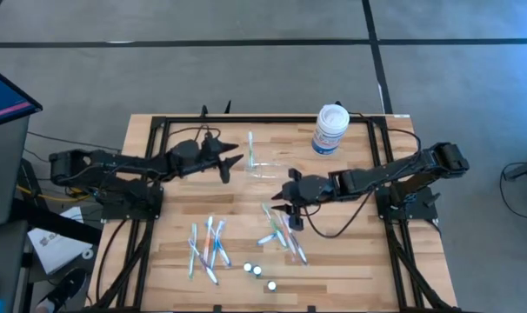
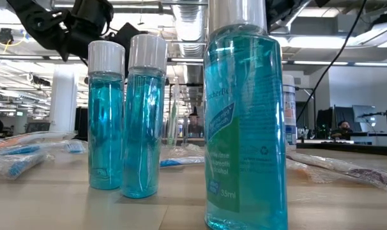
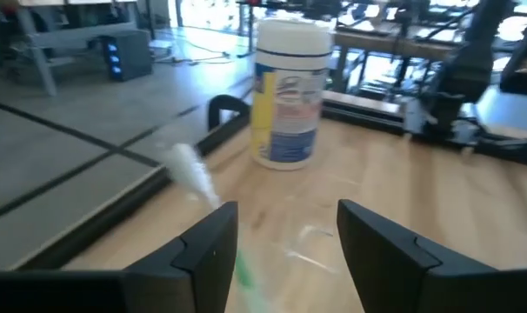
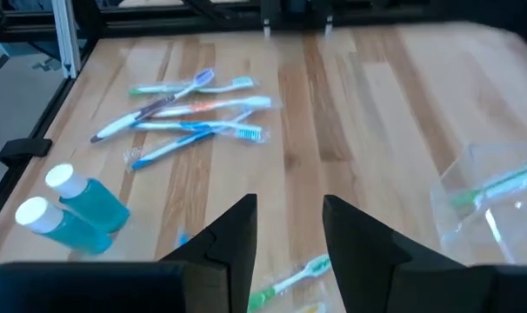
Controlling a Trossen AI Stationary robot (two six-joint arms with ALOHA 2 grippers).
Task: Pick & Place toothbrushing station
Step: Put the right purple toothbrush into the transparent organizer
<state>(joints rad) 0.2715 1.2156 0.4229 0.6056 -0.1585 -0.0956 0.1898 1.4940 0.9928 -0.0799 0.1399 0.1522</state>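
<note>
The toothbrushing station (image 1: 262, 167) is a small clear plastic organizer standing on the wooden table at the far middle. A toothbrush with a green handle and a white head (image 1: 250, 148) sticks out of it. My left gripper (image 1: 235, 162) is open just to its left. In the left wrist view the station (image 3: 309, 245) lies ahead between the two fingers, and the toothbrush (image 3: 192, 172) is beside one finger. My right gripper (image 1: 285, 200) is open and empty, nearer the front than the station. The station also shows in the right wrist view (image 4: 490, 204).
A white jar with a blue label (image 1: 330, 129) stands at the far right. Two heaps of loose toothbrushes (image 1: 206, 248) (image 1: 282, 230) lie toward the front. Three small blue mouthwash bottles (image 1: 258, 273) stand near the front edge. A black frame (image 1: 159, 122) borders the table.
</note>
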